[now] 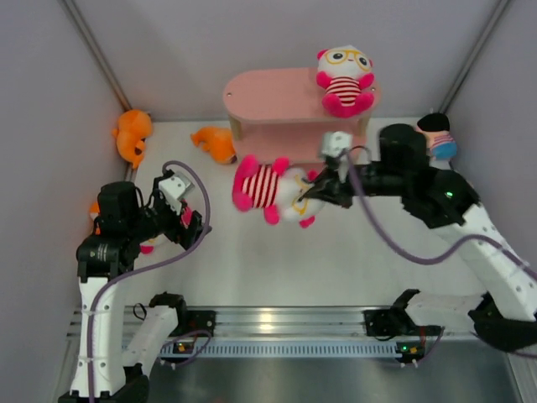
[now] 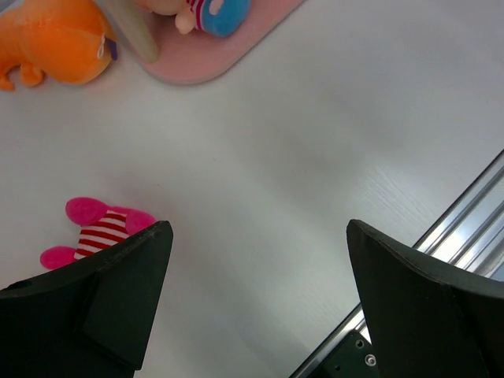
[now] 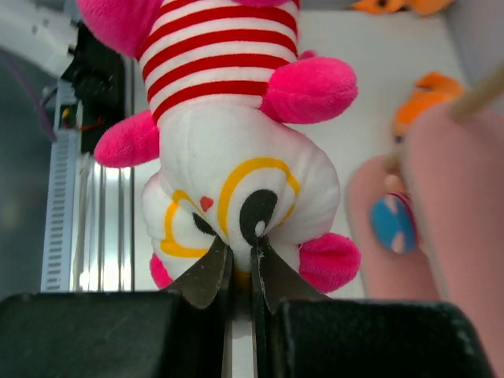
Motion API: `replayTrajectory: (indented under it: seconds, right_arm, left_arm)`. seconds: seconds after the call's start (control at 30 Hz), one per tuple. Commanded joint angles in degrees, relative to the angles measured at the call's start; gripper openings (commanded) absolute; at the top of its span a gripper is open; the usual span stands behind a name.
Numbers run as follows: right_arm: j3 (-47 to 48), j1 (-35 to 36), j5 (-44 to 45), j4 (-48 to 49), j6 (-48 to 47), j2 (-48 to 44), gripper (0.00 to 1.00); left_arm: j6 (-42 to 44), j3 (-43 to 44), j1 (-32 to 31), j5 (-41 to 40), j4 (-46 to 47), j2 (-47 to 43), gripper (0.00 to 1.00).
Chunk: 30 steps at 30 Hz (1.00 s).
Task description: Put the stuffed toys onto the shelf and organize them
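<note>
My right gripper (image 1: 312, 191) is shut on the face of a striped, yellow-glasses toy (image 1: 267, 186) and holds it in the air in front of the pink shelf (image 1: 273, 94). In the right wrist view the fingers (image 3: 206, 272) pinch its white face (image 3: 236, 177). Another glasses toy (image 1: 344, 80) sits on the top board at the right. A blue doll (image 2: 214, 12) lies on the bottom board (image 2: 236, 49). My left gripper (image 1: 191, 225) is open and empty above the table (image 2: 260, 236). A third striped toy (image 2: 98, 235) lies by its left finger.
Two orange sharks (image 1: 132, 134) (image 1: 216, 144) lie at the back left, one near a shelf post (image 2: 132, 31). Another blue doll (image 1: 438, 136) sits to the right of the shelf. A bit of orange plush (image 1: 94, 210) shows behind the left arm. A metal rail (image 1: 277, 323) runs along the near edge.
</note>
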Motion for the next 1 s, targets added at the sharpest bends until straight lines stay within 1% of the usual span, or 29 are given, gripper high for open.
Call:
replayTrajectory:
  seconds: [0.0,0.03,0.07,0.1,0.13,0.17,0.23,0.27,0.33,0.37,0.43,0.47,0.5,0.57,0.63,0.73,0.9,0.97]
  right_arm:
    - [7.0,14.6,7.1,-18.2,-15.1,11.1,0.02]
    - [8.3,15.1,4.4,-21.9,-16.3,13.9,0.02]
    - [9.6,15.2,3.8,-22.7,-17.2,16.4,0.02]
    - [11.0,15.2,3.5,-23.2,-18.4,20.3,0.02]
    - [11.2,15.2,2.6,-22.7,-19.1,21.9,0.01]
    - [11.3,15.2,2.0,-22.2,-19.7,24.2,0.02]
    - [11.2,15.2,-0.2,-21.2,-21.3,26.3,0.01]
    - [11.2,15.1,-0.8,-20.5,-21.6,28.2,0.01]
    - [12.0,15.2,-1.0,-20.2,-22.0,30.3,0.01]
    - [13.1,15.2,-1.1,-20.6,-22.9,32.7,0.01]
    - [14.1,15.1,-1.8,-21.3,-23.9,34.9,0.01]
    - [15.0,15.1,-2.4,-21.7,-25.0,37.0,0.00]
    - [15.5,15.0,-2.8,-22.4,-25.4,37.9,0.01]
    - [17.6,14.8,-5.2,-23.9,-27.4,40.4,0.00]
    - [18.8,14.9,-8.4,-24.8,-28.5,41.3,0.00]
    - [18.6,14.8,-11.1,-22.7,-29.2,41.0,0.00]
    - [18.1,14.8,-11.9,-21.7,-29.7,40.1,0.00]
    - [18.4,14.8,-11.8,-22.0,-30.1,40.3,0.00]
  left_arm:
    - [5.7,-1.1,-0.1,6.3,-1.2,-0.6,0.98]
    - [7.2,-1.5,-0.1,6.7,-2.5,-0.8,0.98]
    - [10.0,-1.6,-0.2,7.1,-3.3,-1.1,0.98]
    - [12.0,-1.8,-0.4,7.2,-4.2,-1.2,0.98]
    - [14.3,-2.2,-0.5,7.2,-6.7,-1.3,0.98]
    - [18.9,-2.5,-0.7,7.1,-7.7,-1.3,0.98]
    - [23.2,-3.6,-1.2,5.5,-9.6,-1.3,0.98]
    - [27.1,-5.4,-1.5,4.7,-10.8,-1.1,0.98]
    - [31.4,-7.0,-2.2,3.1,-11.9,-1.0,0.98]
    - [37.1,-7.6,-2.6,2.9,-14.1,-0.8,0.98]
    - [42.5,-8.4,-3.0,3.8,-16.3,-0.8,0.98]
    - [46.7,-8.3,-3.3,4.2,-17.1,-0.5,0.98]
    - [48.4,-8.0,-3.4,4.6,-18.2,-0.4,0.98]
    - [51.4,-7.7,-3.9,5.5,-18.2,0.6,0.98]
    - [52.8,-7.0,-4.1,6.9,-18.2,1.4,0.98]
    - [53.3,-6.3,-4.8,9.2,-18.2,2.9,0.98]
    - [54.2,-7.4,-6.0,14.9,-20.4,3.6,0.98]
    - [54.0,-8.0,-6.2,17.0,-20.5,3.5,0.89]
